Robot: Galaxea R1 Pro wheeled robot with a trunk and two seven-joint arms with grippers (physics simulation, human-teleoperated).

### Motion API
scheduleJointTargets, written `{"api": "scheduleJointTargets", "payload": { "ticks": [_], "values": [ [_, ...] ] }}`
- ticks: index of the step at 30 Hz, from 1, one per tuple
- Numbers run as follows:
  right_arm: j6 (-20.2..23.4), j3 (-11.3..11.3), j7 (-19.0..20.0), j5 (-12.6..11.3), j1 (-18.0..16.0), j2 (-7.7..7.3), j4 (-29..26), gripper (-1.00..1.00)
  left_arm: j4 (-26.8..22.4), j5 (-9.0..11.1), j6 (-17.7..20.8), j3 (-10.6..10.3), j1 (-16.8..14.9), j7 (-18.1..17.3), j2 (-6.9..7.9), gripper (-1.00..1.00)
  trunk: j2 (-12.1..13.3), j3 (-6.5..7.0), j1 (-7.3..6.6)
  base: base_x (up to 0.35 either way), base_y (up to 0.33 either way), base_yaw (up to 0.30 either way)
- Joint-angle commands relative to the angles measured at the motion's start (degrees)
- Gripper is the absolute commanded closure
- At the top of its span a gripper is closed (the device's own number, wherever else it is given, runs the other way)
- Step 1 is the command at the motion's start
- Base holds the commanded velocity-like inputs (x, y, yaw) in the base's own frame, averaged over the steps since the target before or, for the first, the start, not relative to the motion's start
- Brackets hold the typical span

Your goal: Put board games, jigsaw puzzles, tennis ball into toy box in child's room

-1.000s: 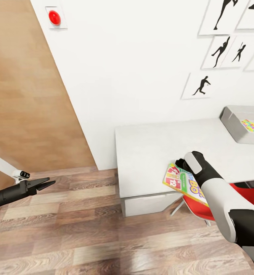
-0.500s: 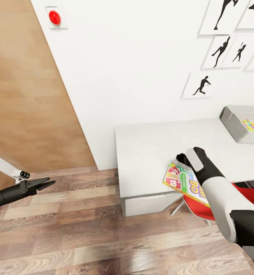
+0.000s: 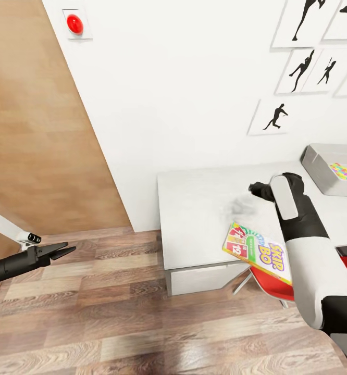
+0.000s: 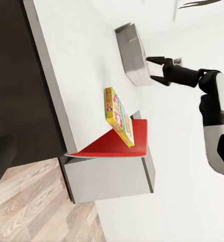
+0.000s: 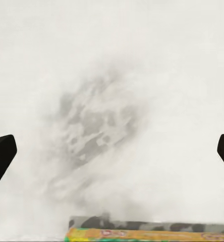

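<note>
Nearest, the left claw point(image 3: 64, 251) hung over the plank floor, jaws wide open and empty. The yellow, green and red game box point(image 3: 256, 251) overhung the light-grey table's point(image 3: 205, 208) near edge. Beyond it, the right claw point(image 4: 156, 69) hovered wide open, empty. Far right sat the shallow grey toy box point(image 3: 322, 169).

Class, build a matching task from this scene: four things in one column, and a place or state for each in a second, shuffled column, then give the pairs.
Things
1. board game
2. toy box
3. right tool
4. left tool

Places or states
A. above the wood floor, away from the table
B. open and empty, above the table top
C. at the table's front edge, overhanging
D. at the table's far right, a jigsaw puzzle inside

Pairs: 1-C, 2-D, 3-B, 4-A
</note>
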Motion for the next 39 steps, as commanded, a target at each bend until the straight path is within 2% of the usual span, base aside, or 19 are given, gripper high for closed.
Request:
{"api": "scheduleJointTargets", "payload": {
  "ticks": [1, 4, 7, 10, 13, 15, 23, 33, 36, 39],
  "values": [
    [2.8, -1.5, -0.5, -0.7, 0.1, 0.08, -2.2, -1.00, 0.0, 0.0, 0.6, 0.0, 0.0, -0.2, 0.02, -1.00, -0.1, -0.09, 0.03, 0.000, 0.000, 0.000],
    [6.3, -4.0, -0.3, -0.9, 1.4, 0.08, -7.2, -1.00, 0.0, 0.0, 0.6, 0.0, 0.0, -0.2, 0.02, -1.00, -0.1, -0.09, 0.03, 0.000, 0.000, 0.000],
    [7.3, -5.1, -0.3, -2.6, 4.8, 0.06, -12.7, -1.00, 0.0, 0.0, 0.6, 0.0, 0.0, -0.2, 0.02, -1.00, -0.1, -0.09, 0.03, -0.038, 0.008, 0.000],
    [7.3, -5.7, -0.3, -6.7, 10.2, 0.04, -18.6, -1.00, 0.0, 0.0, 0.6, 0.0, 0.0, -0.3, 0.02, -1.00, -0.1, -0.01, 0.03, -0.196, 0.075, -0.035],
    [7.3, -6.0, -0.3, -9.1, 12.8, 0.03, -21.0, -1.00, 0.0, 0.0, 0.6, 0.0, 0.0, -0.3, 0.02, -1.00, -0.1, 0.19, 0.03, -0.246, 0.103, -0.094],
    [7.3, -6.1, -0.3, -9.9, 13.6, 0.03, -21.7, -1.00, 0.0, 0.0, 0.6, 0.1, 0.0, -0.3, 0.02, -1.00, -0.1, 0.35, 0.03, -0.220, 0.103, -0.117],
    [7.3, -6.1, -0.2, -10.6, 14.6, 0.11, -22.2, -1.00, 0.0, 0.0, 0.6, 0.1, 0.0, -0.4, 0.02, -1.00, -0.1, 1.03, 0.03, -0.235, 0.119, -0.126],
    [7.3, -6.1, 0.3, -11.0, 16.1, 0.75, -22.3, -1.00, 0.0, 0.0, 0.6, 0.1, 0.0, -0.4, 0.02, -1.00, -0.1, 1.90, 0.03, -0.053, 0.030, -0.129],
    [7.3, -5.9, 0.3, -12.7, 17.7, 0.80, -22.5, -1.00, 0.0, 0.0, 0.6, 0.1, 0.0, -0.4, 0.02, -1.00, -0.1, 2.16, 0.03, -0.062, 0.051, -0.129],
    [7.3, -5.7, 0.3, -15.5, 20.0, 0.87, -23.3, -1.00, 0.0, 0.0, 0.6, 0.1, 0.0, -0.4, 0.02, -1.00, -0.1, 2.42, 0.03, -0.020, 0.015, -0.129]
  ]
}}
